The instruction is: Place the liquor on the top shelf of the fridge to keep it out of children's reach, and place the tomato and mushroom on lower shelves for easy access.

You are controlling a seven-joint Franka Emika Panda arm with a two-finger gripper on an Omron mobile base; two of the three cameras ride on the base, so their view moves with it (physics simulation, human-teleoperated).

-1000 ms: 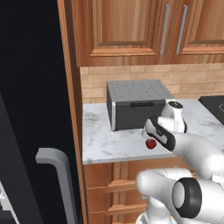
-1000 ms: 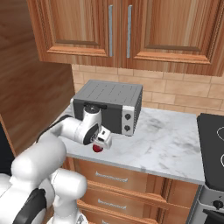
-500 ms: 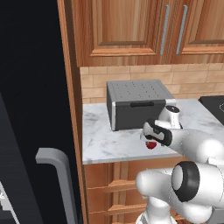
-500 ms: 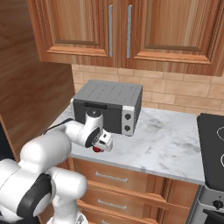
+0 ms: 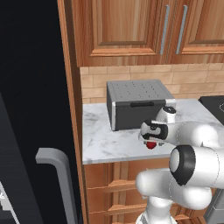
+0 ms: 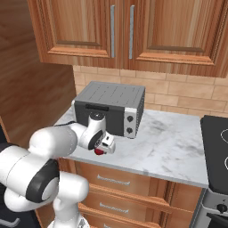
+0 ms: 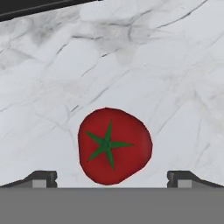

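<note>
The tomato (image 7: 114, 145), a glossy red ball with a green stem star, lies on the white marble counter (image 5: 109, 140) in front of the grey countertop oven. My gripper (image 7: 111, 179) hangs right over it, open, with one fingertip (image 7: 43, 178) on each side and clear gaps to the fruit. From the base, the tomato (image 5: 151, 145) (image 6: 99, 151) peeks out under the gripper (image 5: 148, 138) (image 6: 105, 146). The black fridge (image 5: 30, 87) stands at the left with its door's grey bar handle (image 5: 57, 175). Its shelves are lost in the dark. Liquor and mushroom are out of view.
The grey countertop oven (image 6: 109, 107) sits just behind my hand. Wooden wall cabinets (image 6: 120, 31) hang above and drawers (image 6: 129, 187) lie below the counter. A black stove top (image 6: 216, 142) is at the right. A wooden side panel (image 5: 70, 100) separates fridge and counter.
The arm's elbow has risen and moved forward while the hand stays over the tomato, drifting slightly left. The tomato has not moved.
</note>
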